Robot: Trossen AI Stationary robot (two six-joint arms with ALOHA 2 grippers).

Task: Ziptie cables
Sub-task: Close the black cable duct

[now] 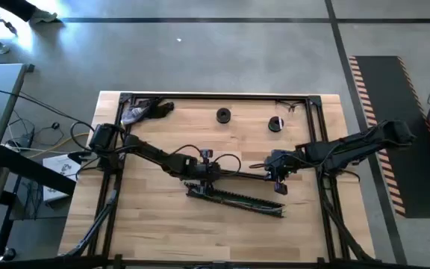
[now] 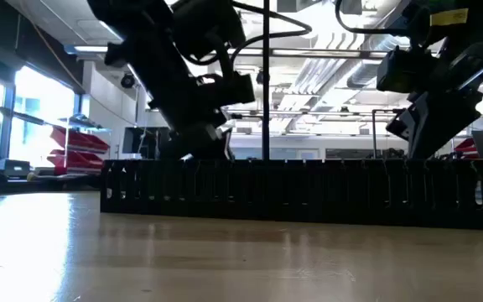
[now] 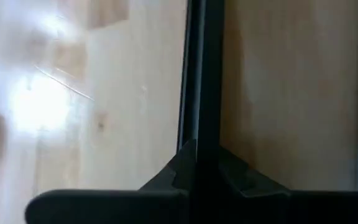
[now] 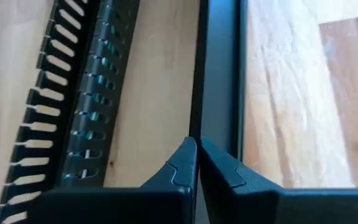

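the slotted black channel (image 2: 309,191) lies nearest on the table (image 1: 155,232), and just behind it the left pincer (image 1: 209,173) and right pincer (image 1: 278,179) each press together on a thin dark strip (image 1: 241,176), likely to hold it straight. the cables cannot be seen clearly here. two black rolls (image 1: 223,115) sit far back, out of the way.

Bright daylight from windows (image 2: 23,109) and ceiling lights (image 2: 325,33) — glare whitens the table (image 3: 36,106) in the left wrist view, blurred throughout — arms show dark against it.

Wooden table (image 1: 155,232) under black slotted channel (image 1: 237,198)
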